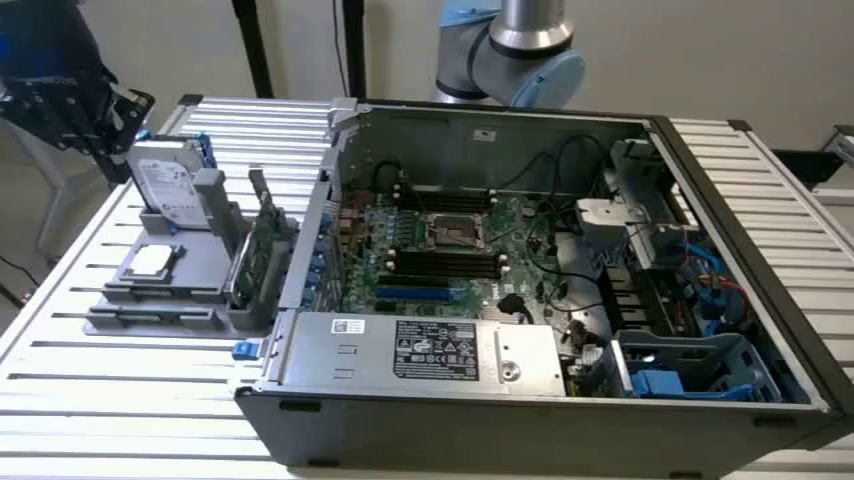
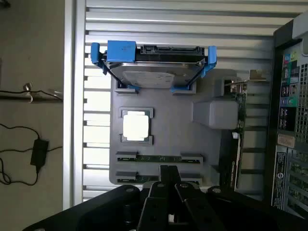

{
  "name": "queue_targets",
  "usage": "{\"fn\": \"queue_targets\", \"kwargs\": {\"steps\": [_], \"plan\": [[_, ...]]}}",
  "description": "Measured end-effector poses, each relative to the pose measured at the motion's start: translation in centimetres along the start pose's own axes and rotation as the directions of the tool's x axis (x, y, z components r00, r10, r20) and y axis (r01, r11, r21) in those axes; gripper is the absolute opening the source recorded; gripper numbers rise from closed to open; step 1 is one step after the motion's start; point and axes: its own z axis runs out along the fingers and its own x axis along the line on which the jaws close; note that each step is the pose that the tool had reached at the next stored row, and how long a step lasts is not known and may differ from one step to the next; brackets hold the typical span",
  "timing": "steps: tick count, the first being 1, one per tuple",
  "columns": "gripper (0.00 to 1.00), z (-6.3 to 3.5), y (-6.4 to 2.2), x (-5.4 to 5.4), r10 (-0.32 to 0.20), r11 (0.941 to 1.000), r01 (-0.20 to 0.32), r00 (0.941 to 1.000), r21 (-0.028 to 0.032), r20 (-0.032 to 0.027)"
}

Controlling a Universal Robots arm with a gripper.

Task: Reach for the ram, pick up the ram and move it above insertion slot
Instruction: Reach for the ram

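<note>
Ram (image 2: 159, 158) lies flat in a holder slot near the near end of the gray tray (image 2: 163, 103). A second thin green stick (image 2: 139, 178) lies just beside it in the last slot, nearer still. The tray rests on the slatted tabletop (image 1: 134, 420), at the exterior view's left of the open computer case (image 1: 534, 400).

Farther along the tray sits a square processor chip (image 2: 136, 126). Beyond that, at the far end, a silver hard drive (image 2: 154, 77) stands in a blue bracket. A green expansion card (image 2: 239, 120) stands on edge along the tray's side nearest the case.

The gripper (image 2: 168, 175) hangs over the near end of the tray. Its black tip is well above both sticks. It touches neither stick, and it is clenched.

Inside the case, the dark insertion slots (image 1: 447, 265) run across the motherboard, well apart from the ram. The robot arm (image 1: 514, 45) rises behind the far wall of the case.
</note>
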Motion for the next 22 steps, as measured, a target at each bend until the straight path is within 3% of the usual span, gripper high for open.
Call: {"fn": "queue_targets", "kwargs": {"steps": [14,22], "plan": [[0.11,-0.02,-0.16,0.0,0.000,1.0000,0.000,1.0000,0.0001,-0.0001],[0.11,-0.11,-2.69,0.0,-0.001,1.0000,0.001,1.0000,0.0001,-0.0001]]}}
